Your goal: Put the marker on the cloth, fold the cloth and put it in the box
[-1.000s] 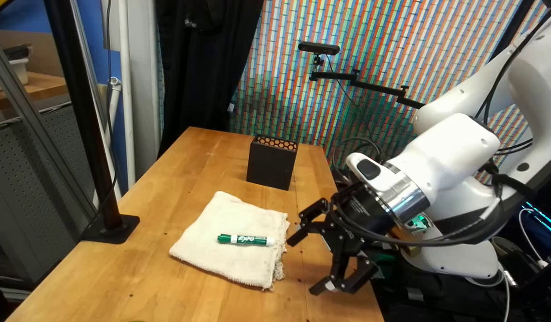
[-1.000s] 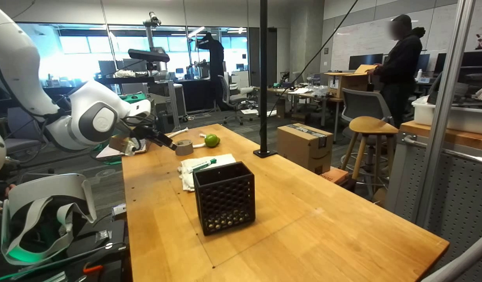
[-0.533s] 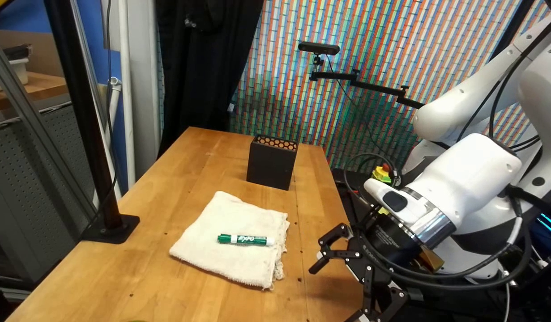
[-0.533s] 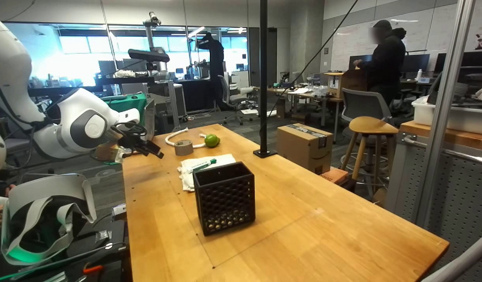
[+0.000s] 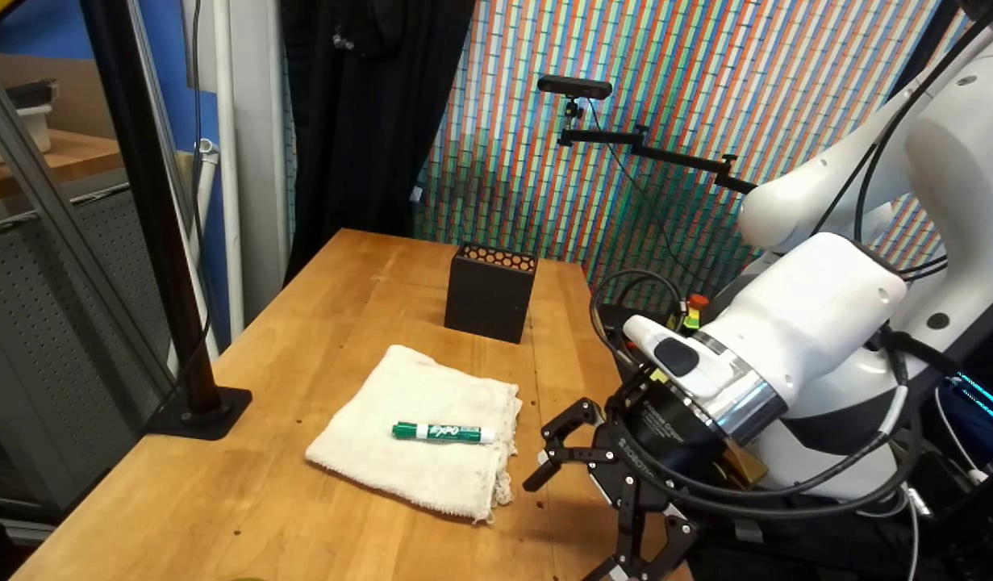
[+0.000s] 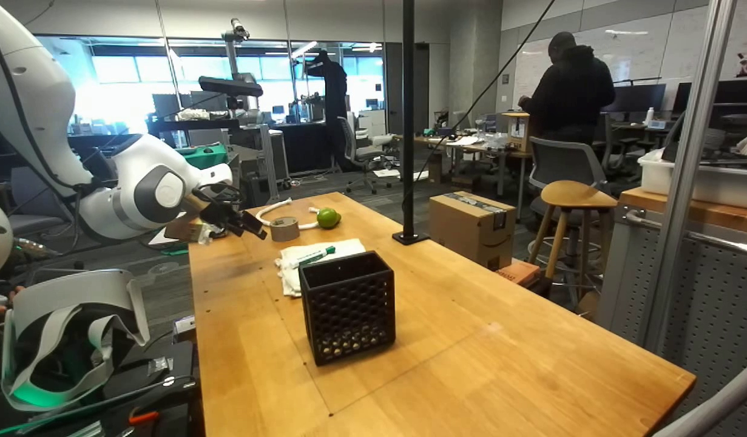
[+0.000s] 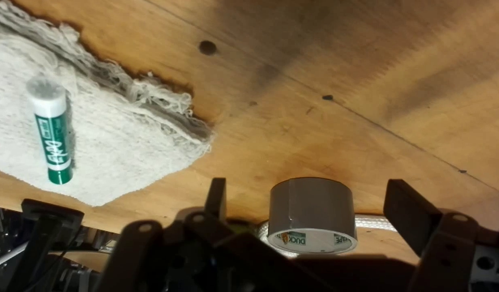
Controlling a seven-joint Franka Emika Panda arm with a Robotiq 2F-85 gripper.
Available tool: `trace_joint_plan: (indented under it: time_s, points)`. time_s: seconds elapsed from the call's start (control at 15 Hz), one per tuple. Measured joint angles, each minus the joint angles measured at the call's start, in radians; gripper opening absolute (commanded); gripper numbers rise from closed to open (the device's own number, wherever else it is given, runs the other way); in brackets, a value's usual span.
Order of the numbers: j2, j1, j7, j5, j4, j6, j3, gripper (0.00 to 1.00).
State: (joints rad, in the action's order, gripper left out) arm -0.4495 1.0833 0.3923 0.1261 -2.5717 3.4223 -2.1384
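Observation:
The cream cloth (image 5: 415, 395) lies on the wooden table with a layered, frayed edge on the side toward the arm. On top of it rests the green marker (image 5: 440, 433), which also shows with the cloth at the left of the wrist view (image 7: 54, 138). The black box (image 6: 349, 309) stands upright and open-topped, apart from the cloth, with a honeycomb-patterned side. My gripper (image 5: 569, 528) hangs over the table edge beside the cloth, touching neither cloth nor marker. Its fingers (image 7: 411, 215) are wide apart with nothing gripped; the box is outside the wrist view.
A grey tape roll (image 6: 284, 229) stands on the table beyond the cloth, appearing between the fingers in the wrist view but not held. Near it lie a white rope (image 6: 270, 212) and a green lime (image 6: 328, 218). A black post (image 5: 198, 395) rises at the table's edge.
My open gripper drew back from the cloth, then came part of the way toward it again. Cloth, marker and box stayed put. A person in the background moved left.

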Motion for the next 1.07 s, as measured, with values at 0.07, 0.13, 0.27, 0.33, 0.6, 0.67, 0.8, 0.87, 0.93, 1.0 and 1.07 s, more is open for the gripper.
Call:
trace_joint_plan:
  time_s: [0.07,0.13,0.27,0.33,0.6,0.67,0.8,0.87,0.93,1.0,1.07]
  points:
    - [-0.001,0.001,0.000,0.000,-0.001,-0.001,0.000,1.00]
    - [-0.001,-0.002,0.000,0.000,-0.002,-0.002,-0.001,1.00]
    - [-0.002,-0.006,0.000,0.000,-0.003,-0.002,-0.002,1.00]
    - [-0.003,-0.006,0.000,0.000,-0.003,-0.003,-0.002,1.00]
    - [-0.032,-0.006,0.004,0.003,-0.011,-0.005,-0.030,1.00]
    - [-0.046,-0.006,0.006,0.006,-0.008,-0.005,-0.032,1.00]
    - [-0.079,-0.004,0.013,0.016,0.004,-0.004,-0.031,1.00]
    - [-0.094,-0.002,0.017,0.020,0.011,-0.004,-0.030,1.00]
    - [-0.108,0.001,0.019,0.024,0.018,-0.003,-0.029,1.00]
    - [-0.122,0.004,0.021,0.029,0.027,-0.003,-0.029,1.00]
    - [-0.135,0.008,0.022,0.035,0.034,-0.003,-0.029,1.00]
